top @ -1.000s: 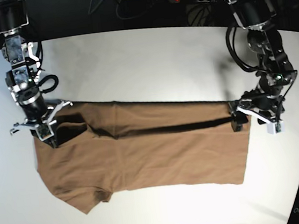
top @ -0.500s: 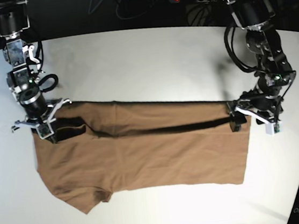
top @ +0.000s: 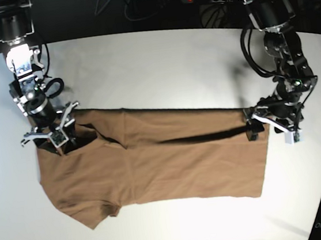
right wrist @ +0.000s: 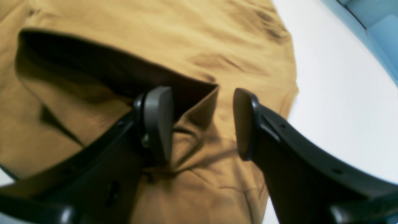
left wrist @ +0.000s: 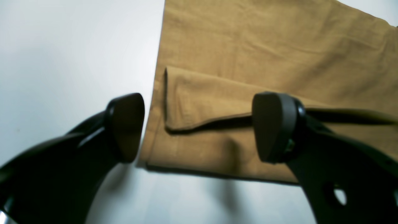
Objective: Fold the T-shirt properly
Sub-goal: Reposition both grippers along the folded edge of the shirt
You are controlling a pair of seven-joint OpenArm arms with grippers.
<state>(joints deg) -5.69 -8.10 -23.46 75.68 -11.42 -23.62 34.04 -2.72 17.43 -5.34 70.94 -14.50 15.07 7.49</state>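
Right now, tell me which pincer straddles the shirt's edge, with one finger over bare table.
The left pincer: one finger sits over the white table, the other over the T-shirt. The right pincer has both over cloth.

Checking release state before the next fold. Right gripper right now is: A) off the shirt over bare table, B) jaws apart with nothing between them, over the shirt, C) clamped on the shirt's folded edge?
B: the right gripper has its jaws apart over the T-shirt, nothing pinched between them.

One high overview, two close wrist views.
Base looks down from 6 o'clock over the whole table (top: 154, 63). Each wrist camera peers closely past its own fingers onto the T-shirt (top: 153, 161), sharing its 3 and 9 o'clock ends.
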